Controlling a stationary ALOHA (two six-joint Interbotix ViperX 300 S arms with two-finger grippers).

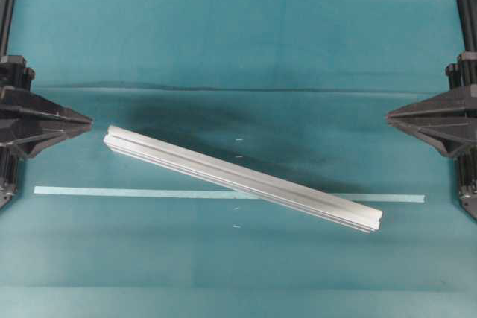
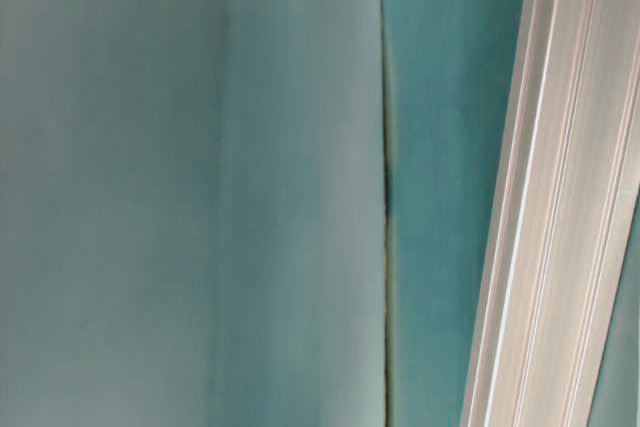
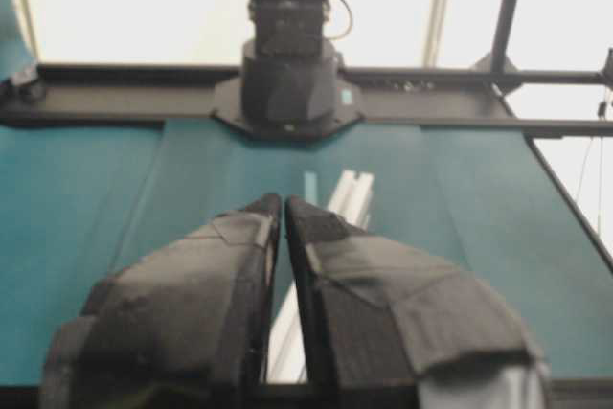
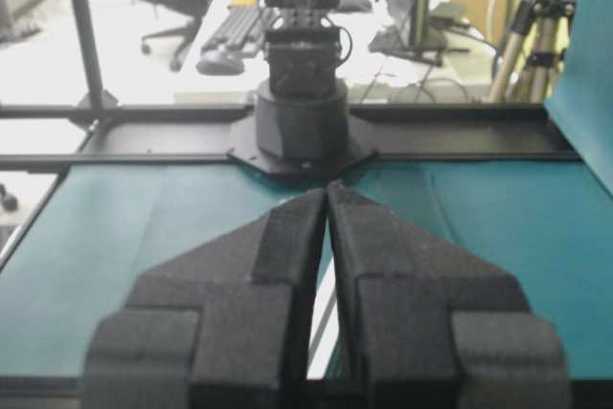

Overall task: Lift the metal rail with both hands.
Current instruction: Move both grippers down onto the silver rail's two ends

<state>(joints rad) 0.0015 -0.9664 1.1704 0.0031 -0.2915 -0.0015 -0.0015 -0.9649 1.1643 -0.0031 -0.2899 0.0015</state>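
On the teal table (image 1: pixel 67 258), the metal rail (image 1: pixel 242 178) lies diagonally between us, its upper-left end near our left gripper (image 1: pixel 88 120), its lower-right end farther from our right gripper (image 1: pixel 389 117) and nearer the front edge. Both sets of jaws are slightly open and empty, tips pointing inward, well short of the rail.

Teal-covered table (image 1: pixel 223 42); metal rail (image 1: pixel 242 178) lies diagonally on it, crossing pale-green tape strip (image 1: pixel 112 192).
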